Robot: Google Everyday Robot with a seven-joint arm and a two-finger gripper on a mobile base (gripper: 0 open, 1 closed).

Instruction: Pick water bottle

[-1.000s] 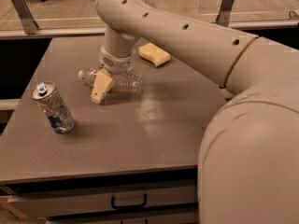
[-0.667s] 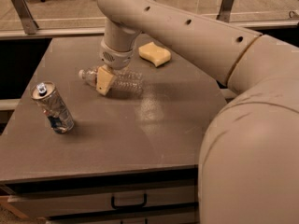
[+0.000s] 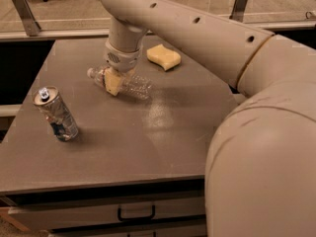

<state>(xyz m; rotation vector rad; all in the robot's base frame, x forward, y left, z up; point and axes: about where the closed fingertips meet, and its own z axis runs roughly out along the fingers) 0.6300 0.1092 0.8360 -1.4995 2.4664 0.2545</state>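
The water bottle, clear and ribbed, lies on its side on the grey table, with its cap end toward the left. My gripper comes down from above over the bottle's neck half. Its cream front finger presses against the near side of the bottle, and the other finger is hidden behind it. The gripper looks shut on the bottle, which still rests on the tabletop.
A silver and blue can stands tilted at the front left. A yellow sponge lies at the back of the table, right of the gripper. My arm fills the right side. A drawer handle shows below the front edge.
The wrist rose slightly while the front finger swung up and in against the bottle. The bottle shifted slightly; the can and sponge did not move.
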